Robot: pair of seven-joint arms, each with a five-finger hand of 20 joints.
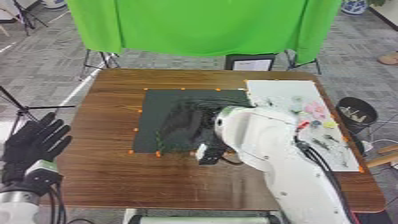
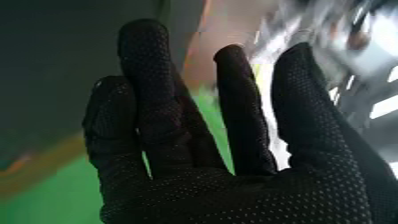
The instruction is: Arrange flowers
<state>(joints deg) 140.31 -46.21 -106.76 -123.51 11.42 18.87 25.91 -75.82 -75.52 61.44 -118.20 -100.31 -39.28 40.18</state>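
Head view, surface (image 1: 107,170): we look across it, mat (image 1: 160,102) in the middle, white sheet (image 1: 284,90) over on the right.
Flowers: here's the supply, pink ones (image 1: 314,108), a yellow one (image 1: 330,124) and a red one (image 1: 304,124), all lying on the sheet, with green stems (image 1: 336,145) at its near part.
Mat: a green sprig (image 1: 159,142) shows near its left edge, so something may well be down; the arm (image 1: 275,160) hides too much to count.
Right hand (image 1: 190,122): there it is, over the mat, dark glove on dark ground.
Left hand (image 1: 35,142): fingers straight and apart, off the surface's left side, apparently sitting this one out.
Score so far: looks like work in progress, I'd say early on; the flowers on the sheet seem to be what's left, and a finished arrangement I can't make out.
Right wrist view, right hand: fingers up, straight and spread, pinching nothing! It looks free for the next pick, which would likely come off the sheet.
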